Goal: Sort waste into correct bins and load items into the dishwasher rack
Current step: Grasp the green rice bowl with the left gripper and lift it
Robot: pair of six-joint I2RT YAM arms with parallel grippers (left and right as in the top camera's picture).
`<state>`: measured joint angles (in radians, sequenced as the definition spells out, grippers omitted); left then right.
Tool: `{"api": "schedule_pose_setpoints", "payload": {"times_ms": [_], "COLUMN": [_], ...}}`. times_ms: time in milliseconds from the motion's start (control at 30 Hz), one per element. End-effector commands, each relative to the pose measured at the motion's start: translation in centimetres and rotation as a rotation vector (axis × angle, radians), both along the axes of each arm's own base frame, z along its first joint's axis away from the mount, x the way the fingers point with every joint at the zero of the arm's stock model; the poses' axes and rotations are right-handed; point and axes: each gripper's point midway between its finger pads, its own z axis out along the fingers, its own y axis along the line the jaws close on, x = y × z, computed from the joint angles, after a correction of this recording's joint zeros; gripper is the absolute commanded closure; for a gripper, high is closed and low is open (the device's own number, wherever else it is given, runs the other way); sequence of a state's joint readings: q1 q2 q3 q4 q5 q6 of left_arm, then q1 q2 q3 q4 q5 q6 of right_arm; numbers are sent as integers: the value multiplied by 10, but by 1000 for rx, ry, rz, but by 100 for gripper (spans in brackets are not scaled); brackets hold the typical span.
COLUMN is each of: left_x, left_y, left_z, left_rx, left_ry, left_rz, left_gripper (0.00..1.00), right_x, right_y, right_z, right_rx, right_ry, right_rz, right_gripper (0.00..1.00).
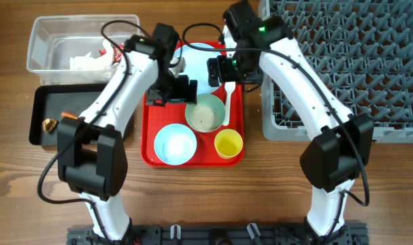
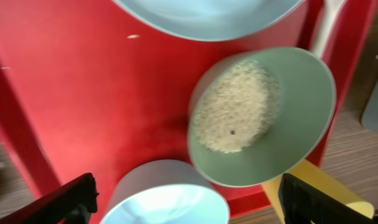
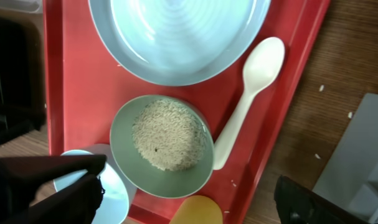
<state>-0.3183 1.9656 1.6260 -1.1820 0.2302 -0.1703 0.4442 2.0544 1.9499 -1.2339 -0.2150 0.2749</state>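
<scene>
Nearest to the robot, at the front of the red tray [image 1: 150,133], stand the blue bowl [image 1: 175,144] and the cup [image 1: 228,143]; both look empty. Just behind them is the green bowl [image 1: 205,113] with the rice [image 3: 167,134] in it. The spoon [image 3: 248,93] lies at its right, with the handle end against the bowl rim or under it. Behind comes the plate [image 3: 179,37].

The left gripper [image 2: 189,205] hovers over the two bowls with its fingers spread wide and nothing between them. The right gripper [image 3: 182,193] hangs near the plate's edge and the spoon, also spread and empty.

The main danger, I think, is the rice. If the green bowl is pinched by one thin wall and tilts, the grains will pour onto the red tray. A few grains lie loose on the table [image 3: 338,74]. Lifting this bowl may also drag the spoon. Both arms crowd the same small area, so they could knock each other.

Room is little. The blue bowl is very close to the green one, and the right edge of the red tray is near the rack [image 1: 342,68], with only a narrow strip of wood between. On the left, the black tray [image 1: 63,105] lies just beside the red tray. Farther, in the far-left corner, is the tub [image 1: 56,34] with a white wrapper [image 1: 87,61] inside. The way there passes under the left arm.
</scene>
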Motion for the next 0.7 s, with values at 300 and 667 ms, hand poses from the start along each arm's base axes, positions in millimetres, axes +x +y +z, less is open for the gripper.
{"api": "schedule_pose_setpoints", "payload": {"times_ms": [300,667], "left_x": [-8,-14], "left_y": [-96,-113], "left_z": [-1,-53], "left_rx": [-51,-11], "left_ry": [-155,-86], "left_rz": [-215,-260], "left_gripper": [10,27], "right_x": [29,39], "right_y": [-68,-147], "right_z": [14,43], "right_rx": [37,47], "right_ry": [-18,-63], "right_rz": [-159,-339], "right_gripper": [11,11]}}
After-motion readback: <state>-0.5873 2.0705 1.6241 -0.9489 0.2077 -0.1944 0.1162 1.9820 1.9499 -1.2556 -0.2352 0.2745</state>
